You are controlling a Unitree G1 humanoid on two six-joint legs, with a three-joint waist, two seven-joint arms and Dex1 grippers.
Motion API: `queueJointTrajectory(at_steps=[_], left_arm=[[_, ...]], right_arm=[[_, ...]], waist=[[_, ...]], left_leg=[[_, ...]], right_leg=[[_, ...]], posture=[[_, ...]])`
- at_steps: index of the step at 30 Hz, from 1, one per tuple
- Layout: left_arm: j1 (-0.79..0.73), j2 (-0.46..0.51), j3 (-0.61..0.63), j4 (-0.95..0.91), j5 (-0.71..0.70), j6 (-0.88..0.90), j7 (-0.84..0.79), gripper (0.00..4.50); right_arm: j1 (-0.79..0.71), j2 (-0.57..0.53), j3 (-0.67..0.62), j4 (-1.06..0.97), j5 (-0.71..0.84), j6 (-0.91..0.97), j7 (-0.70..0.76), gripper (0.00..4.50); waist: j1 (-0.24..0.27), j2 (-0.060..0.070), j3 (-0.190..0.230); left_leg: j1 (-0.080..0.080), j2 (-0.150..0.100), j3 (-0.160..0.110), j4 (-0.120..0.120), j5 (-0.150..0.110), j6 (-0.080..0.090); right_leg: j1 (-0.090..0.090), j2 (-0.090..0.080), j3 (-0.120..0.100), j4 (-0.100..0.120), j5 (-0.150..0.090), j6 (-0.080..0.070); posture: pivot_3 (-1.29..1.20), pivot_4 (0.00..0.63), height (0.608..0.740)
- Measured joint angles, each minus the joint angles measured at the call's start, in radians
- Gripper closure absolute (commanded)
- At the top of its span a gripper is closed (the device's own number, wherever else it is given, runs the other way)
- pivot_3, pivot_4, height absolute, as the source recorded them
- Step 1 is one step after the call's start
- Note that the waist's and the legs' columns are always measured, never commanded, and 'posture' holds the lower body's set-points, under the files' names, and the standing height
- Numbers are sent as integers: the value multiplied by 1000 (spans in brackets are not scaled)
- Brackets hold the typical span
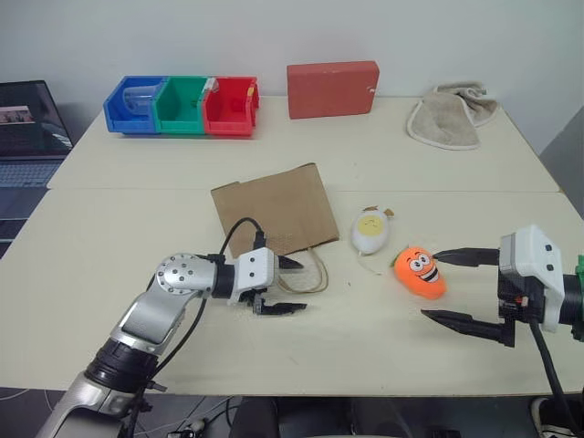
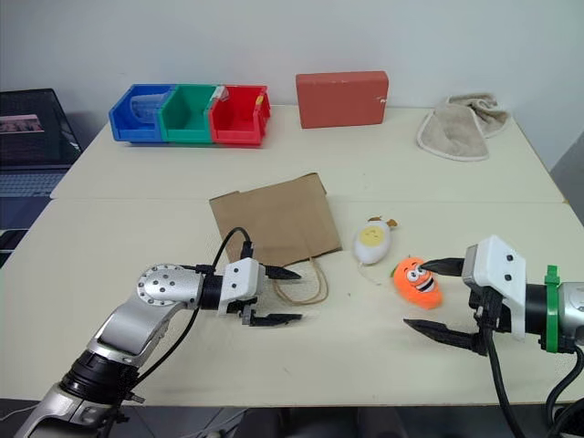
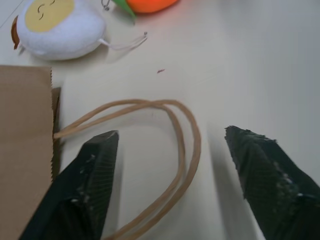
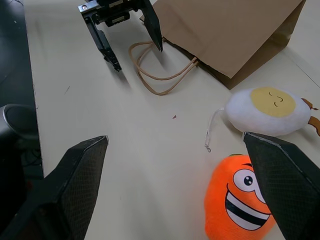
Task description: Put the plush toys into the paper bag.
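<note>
The brown paper bag [image 1: 274,212] lies flat on the table, its loop handles [image 3: 185,150] spread toward the table's front edge. My left gripper [image 1: 297,286] is open and low over the table, its fingers astride the handles. The white egg-shaped plush toy [image 1: 370,233] lies just right of the bag. The orange plush toy [image 1: 420,272] with a cartoon face lies right of that. My right gripper [image 1: 431,285] is open at the orange toy's right side, upper fingertip close to it, nothing held.
At the table's far edge stand blue, green and red bins [image 1: 182,105], a red box [image 1: 332,88] and a beige cloth [image 1: 449,117]. A laptop [image 1: 27,128] sits off the table to the left.
</note>
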State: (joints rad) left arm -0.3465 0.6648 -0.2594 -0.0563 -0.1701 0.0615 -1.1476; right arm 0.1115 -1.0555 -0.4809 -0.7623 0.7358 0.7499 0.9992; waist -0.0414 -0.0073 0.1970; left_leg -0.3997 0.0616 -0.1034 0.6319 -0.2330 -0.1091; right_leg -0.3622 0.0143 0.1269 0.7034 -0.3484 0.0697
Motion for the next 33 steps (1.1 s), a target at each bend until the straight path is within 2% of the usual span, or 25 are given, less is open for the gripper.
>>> queueJointTrajectory(at_steps=[8, 13, 17, 27, 30, 33], left_arm=[[-23, -24, -12, 75, 23, -70, -23, 4368], [-24, -33, -15, 112, 38, -99, -28, 4439], [-58, -34, -15, 114, 25, -82, -50, 4439], [-177, -5, 107, 29, -203, 230, -102, 4439], [-258, -31, 156, 31, -315, 388, -82, 4500], [-356, -41, 212, 23, -425, 527, -58, 4500]], right_arm=[[28, 10, 0, -24, 18, 6, -26, 0], [26, 13, 9, -32, 23, 4, -50, 0], [-14, 30, 73, -42, 19, 0, -101, 0], [-105, 133, 226, -61, 12, -20, -216, 0], [-185, 238, 356, -50, -29, -22, -288, 845], [-279, 342, 513, 10, -127, -38, -365, 1928]], waist=[[3, 0, 0], [3, 0, 0], [3, 0, 0], [2, 0, 0], [-1, -1, 0], [-8, -1, 0]], left_leg=[[0, 0, -1, 0, 0, 0], [0, 0, -2, 0, 0, 0], [0, 0, -2, 0, 0, 0], [0, 0, -4, 0, 0, 0], [0, 0, -5, 1, 0, 0], [0, 0, -5, 2, 0, 0]], right_leg=[[1, 0, -1, 0, 0, 0], [1, 0, -1, 0, 0, 0], [1, 0, -2, 0, 0, 0], [2, 0, -3, -1, 0, 0], [2, 1, -4, -1, 0, 0], [3, 1, -4, -1, 0, 0]], posture=[[0, 150, 740], [0, 150, 740], [0, 150, 740], [0, 150, 740], [0, 150, 740], [0, 150, 740]])
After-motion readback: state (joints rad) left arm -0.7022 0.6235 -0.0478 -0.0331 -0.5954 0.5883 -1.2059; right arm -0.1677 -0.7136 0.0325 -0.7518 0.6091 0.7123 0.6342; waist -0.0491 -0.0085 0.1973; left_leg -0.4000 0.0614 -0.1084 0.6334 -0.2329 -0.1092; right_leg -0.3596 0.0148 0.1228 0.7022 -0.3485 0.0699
